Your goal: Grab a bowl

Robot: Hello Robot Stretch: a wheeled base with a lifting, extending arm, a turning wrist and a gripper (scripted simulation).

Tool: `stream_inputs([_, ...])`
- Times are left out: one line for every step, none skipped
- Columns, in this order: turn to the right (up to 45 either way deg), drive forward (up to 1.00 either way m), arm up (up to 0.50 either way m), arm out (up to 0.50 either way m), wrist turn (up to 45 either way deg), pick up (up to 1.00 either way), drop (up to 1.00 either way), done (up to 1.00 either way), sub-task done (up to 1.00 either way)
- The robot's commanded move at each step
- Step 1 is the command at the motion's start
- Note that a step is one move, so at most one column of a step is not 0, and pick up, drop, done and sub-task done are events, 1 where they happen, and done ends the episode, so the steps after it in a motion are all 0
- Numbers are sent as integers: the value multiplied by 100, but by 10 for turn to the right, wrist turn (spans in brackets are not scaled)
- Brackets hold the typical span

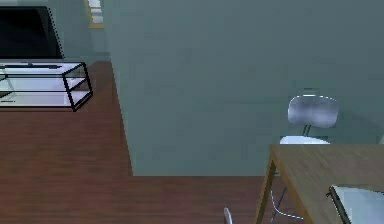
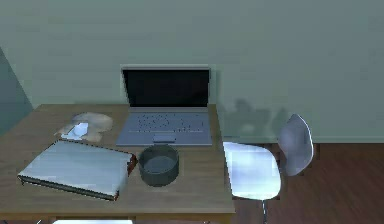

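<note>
1. In the lower left of the arm side view, a flat grey closed case [image 2: 75,168] lies just beside the bowl. A low reach could shove it.
2. At lower centre, the dark grey bowl [image 2: 158,164] sits on the table [image 2: 200,170] below the open laptop [image 2: 167,105]. A nudge could slide it into the keyboard.
3. To the right, the white chair [image 2: 262,165] may block the base.
4. I cannot tell how the jaws stand.

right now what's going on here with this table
The robot stands alongside a wooden table. A dark grey bowl rests on it near the closer edge, in front of an open laptop, with a flat grey case on one side and a white chair on the other. It is not yet grabbed.
</note>
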Motion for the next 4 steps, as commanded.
stream_inputs([0, 0, 50, 0, 0, 0, 0, 0, 0])
stream_inputs([0, 0, 32, 0, 0, 0, 0, 0, 0])
stream_inputs([0, 0, 0, 22, 0, 0, 0, 0, 0])
stream_inputs([0, 0, 0, 0, 450, 0, 0, 0, 0])
